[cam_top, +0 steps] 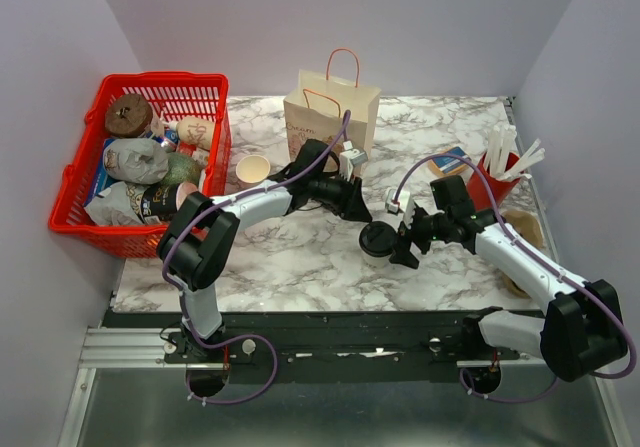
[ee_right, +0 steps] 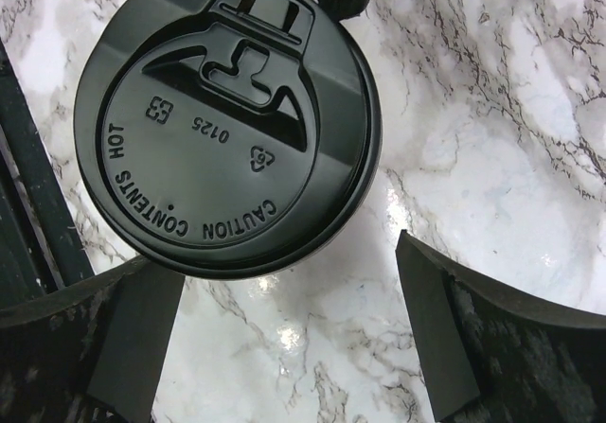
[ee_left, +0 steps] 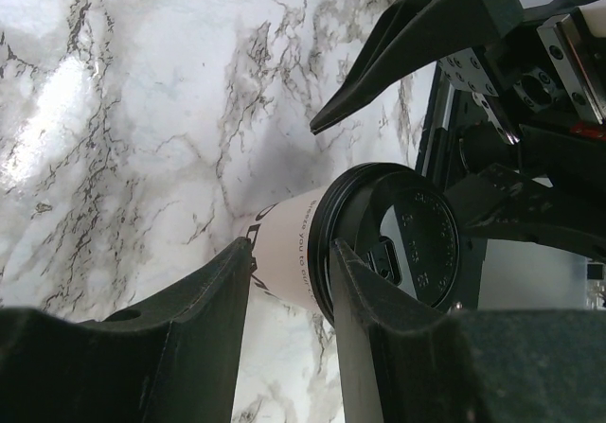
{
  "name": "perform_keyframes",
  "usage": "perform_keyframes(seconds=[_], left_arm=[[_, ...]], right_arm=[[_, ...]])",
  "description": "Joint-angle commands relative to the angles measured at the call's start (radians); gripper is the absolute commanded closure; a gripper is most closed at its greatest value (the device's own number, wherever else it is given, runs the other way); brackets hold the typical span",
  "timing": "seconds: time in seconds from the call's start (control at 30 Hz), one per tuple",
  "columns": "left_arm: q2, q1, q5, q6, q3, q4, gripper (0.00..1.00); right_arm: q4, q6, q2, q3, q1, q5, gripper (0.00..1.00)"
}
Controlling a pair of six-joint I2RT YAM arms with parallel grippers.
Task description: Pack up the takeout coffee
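The takeout coffee point(cam_top: 378, 239), a whitish paper cup with a round black lid, stands on the marble table point(cam_top: 300, 257) between my two arms. My left gripper point(cam_top: 358, 207) is just behind it. In the left wrist view the left gripper point(ee_left: 292, 246) is partly open with nothing between its fingers point(ee_left: 189, 338), and the cup point(ee_left: 289, 253) sits just past the tips. My right gripper point(cam_top: 400, 245) is at the cup's right side. From the right wrist the lid point(ee_right: 227, 125) lies beyond the tips, nearer the left finger point(ee_right: 133, 338), and my right gripper point(ee_right: 289, 272) is wide open.
A cream paper bag point(cam_top: 330, 112) with red handles stands open at the back centre. A tan cup point(cam_top: 253, 170) sits left of it. A red basket point(cam_top: 70, 182) full of wrapped goods fills the left side. A red holder with white sticks point(cam_top: 505, 167) stands at the right.
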Motion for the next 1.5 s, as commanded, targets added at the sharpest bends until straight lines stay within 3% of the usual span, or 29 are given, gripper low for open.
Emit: perform_keyframes(seconds=[0.0, 0.37, 0.57, 0.9, 1.03, 1.13, 1.17, 1.2, 1.47], left_arm=[[-0.004, -0.013, 0.022, -0.003, -0.001, 0.007, 0.53], [0.01, -0.022, -0.032, 0.006, 0.017, -0.037, 0.53], [0.014, -0.017, -0.049, -0.006, 0.031, -0.03, 0.53], [0.013, -0.004, -0.047, -0.022, 0.054, -0.016, 0.52], [-0.01, 0.033, -0.066, -0.039, 0.053, -0.018, 0.5], [-0.031, 0.09, 0.014, -0.123, 0.027, 0.068, 0.46], [-0.039, 0.101, 0.08, -0.149, 0.013, 0.106, 0.36], [-0.044, 0.116, 0.112, -0.178, -0.016, 0.189, 0.34], [-0.058, 0.076, 0.171, -0.286, -0.121, 0.34, 0.32]], right_arm=[[0.032, 0.018, 0.005, -0.004, -0.004, 0.004, 0.0], [0.039, 0.027, 0.0, -0.017, -0.004, 0.021, 0.0], [-0.075, -0.026, -0.052, 0.002, -0.004, 0.047, 0.0], [-0.311, -0.06, -0.123, 0.1, -0.016, -0.06, 0.0], [-0.319, 0.042, -0.091, 0.193, -0.07, -0.16, 0.0], [-0.328, 0.133, -0.017, 0.274, -0.108, -0.215, 0.0], [-0.328, 0.153, 0.001, 0.29, -0.114, -0.226, 0.0], [-0.328, 0.188, 0.027, 0.307, -0.123, -0.24, 0.0], [-0.253, 0.359, 0.216, 0.382, -0.126, -0.321, 0.0]])
